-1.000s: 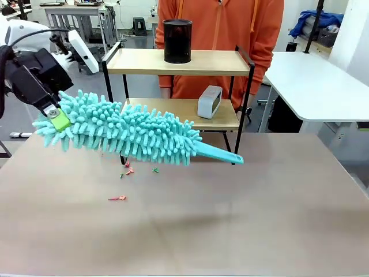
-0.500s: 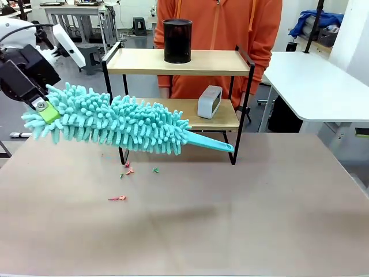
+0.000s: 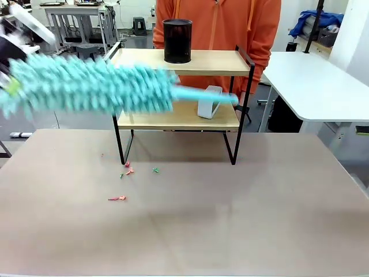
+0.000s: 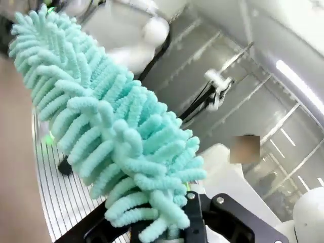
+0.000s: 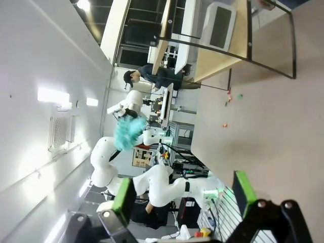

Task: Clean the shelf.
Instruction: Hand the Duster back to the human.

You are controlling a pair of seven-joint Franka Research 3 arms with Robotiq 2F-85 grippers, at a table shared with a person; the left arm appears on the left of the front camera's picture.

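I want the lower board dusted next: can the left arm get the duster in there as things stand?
Probably yes on its left side: the duster in the left hand hangs level with the shelf, whose front is open. The white clock blocks the right part.

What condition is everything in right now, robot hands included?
Duster: held in the air at shelf height, motion-blurred, handle pointing toward the shelf.
Left gripper: shut on the duster's fluffy end.
Right gripper: open, holding nothing.
Shelf: upright on the table.
Black cup: upright on the top board.
White clock: standing on the lower board.
Scraps: scattered on the table.
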